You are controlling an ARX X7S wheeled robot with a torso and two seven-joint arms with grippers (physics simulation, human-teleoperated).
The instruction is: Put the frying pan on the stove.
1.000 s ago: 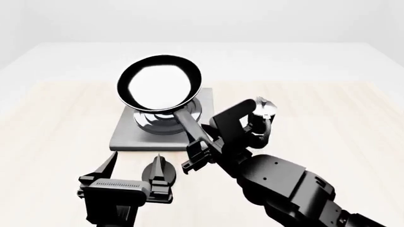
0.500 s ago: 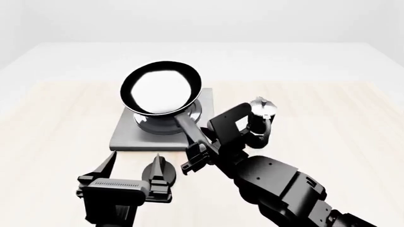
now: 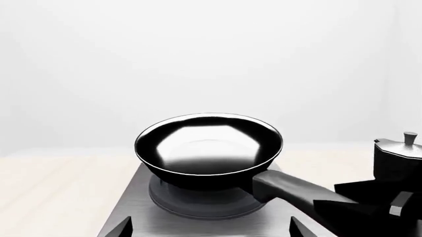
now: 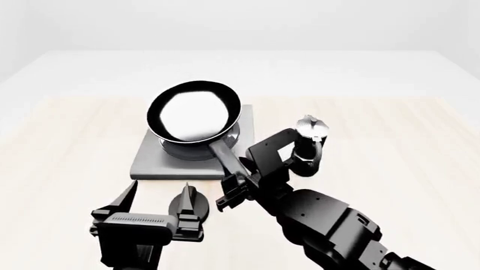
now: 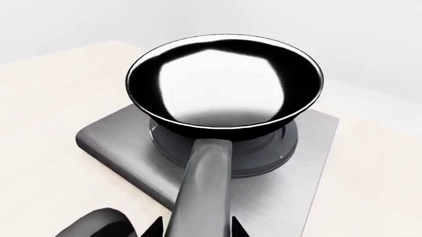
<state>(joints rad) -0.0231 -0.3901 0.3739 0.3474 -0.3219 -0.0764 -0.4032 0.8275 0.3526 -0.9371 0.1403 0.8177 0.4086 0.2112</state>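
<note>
Right gripper (image 4: 238, 188) is clamping the long black handle of the round glossy black frying pan (image 4: 194, 110), which you are holding just over the dark rings of the flat square grey metal stove (image 4: 150, 158). Left gripper (image 4: 159, 198) is idling open. Releasing unlevel risks tipping it toward the moka pot (image 4: 309, 130).

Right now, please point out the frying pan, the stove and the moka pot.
frying pan (image 4: 193, 110): head view, on its shiny inside.
stove (image 5: 112, 143): right wrist view, on the bare grey slab near a corner.
moka pot (image 3: 398, 159): left wrist view, on its dark body.
</note>
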